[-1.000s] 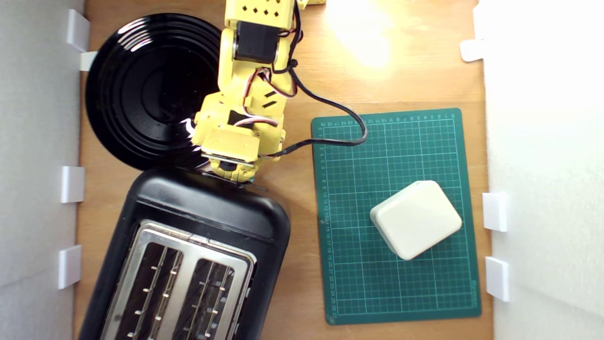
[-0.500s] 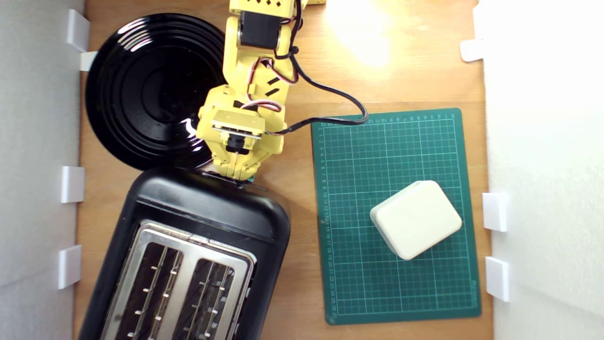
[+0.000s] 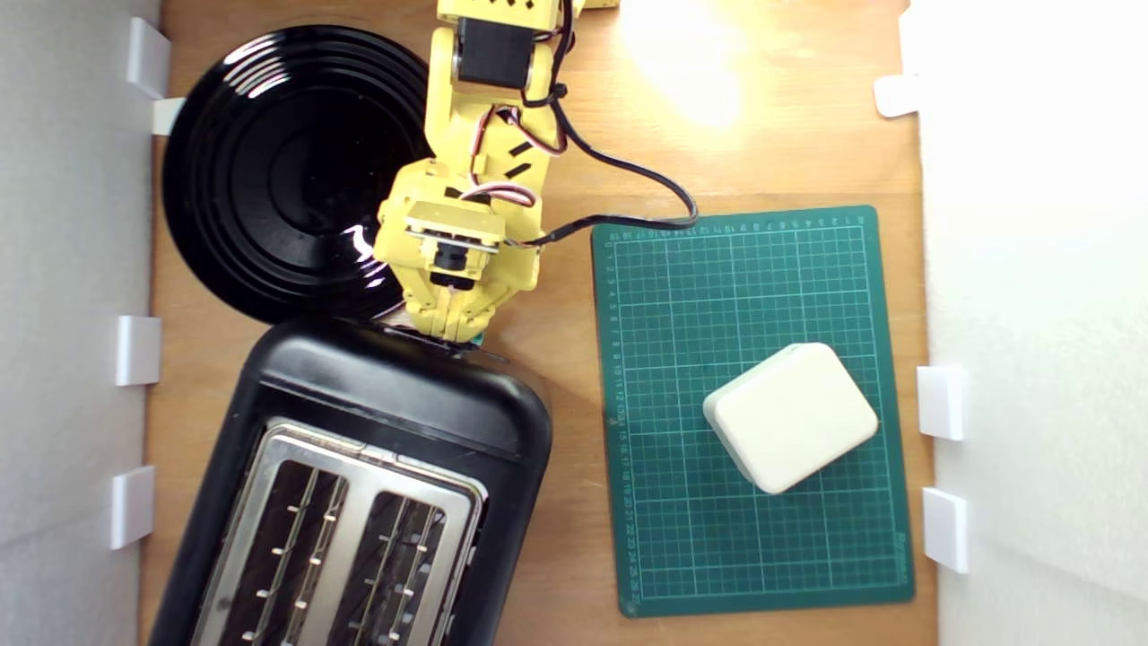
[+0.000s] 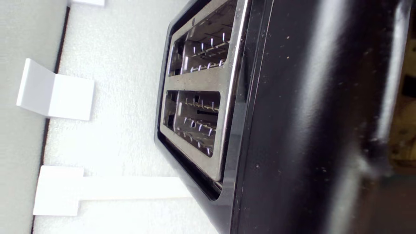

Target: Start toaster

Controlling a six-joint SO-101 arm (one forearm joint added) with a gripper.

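The black two-slot toaster (image 3: 377, 395) with its silver top plate (image 3: 345, 538) lies at the lower part of the exterior view's left. My yellow gripper (image 3: 451, 330) points down at the toaster's far end, its tip touching the black edge. A sliver of the teal lever tab (image 3: 481, 339) peeks out just beside the tip. The gripper body hides the finger gap from above. The wrist view is filled by the toaster's black side (image 4: 292, 130) and both slots (image 4: 198, 97); a blurred yellow finger (image 4: 404, 130) shows at the frame's edge.
A round glossy black plate (image 3: 287, 170) sits behind the toaster, under the arm. A green cutting mat (image 3: 762, 556) with a cream rounded box (image 3: 789, 417) lies on the exterior view's right. White foam walls with brackets (image 3: 137, 350) close both sides. A black cable (image 3: 628, 170) loops off the arm.
The wrist has pulled back from the toaster and tipped flatter, mostly in the first half second. The gripper tip has stayed at the toaster's far end. The toaster has not moved.
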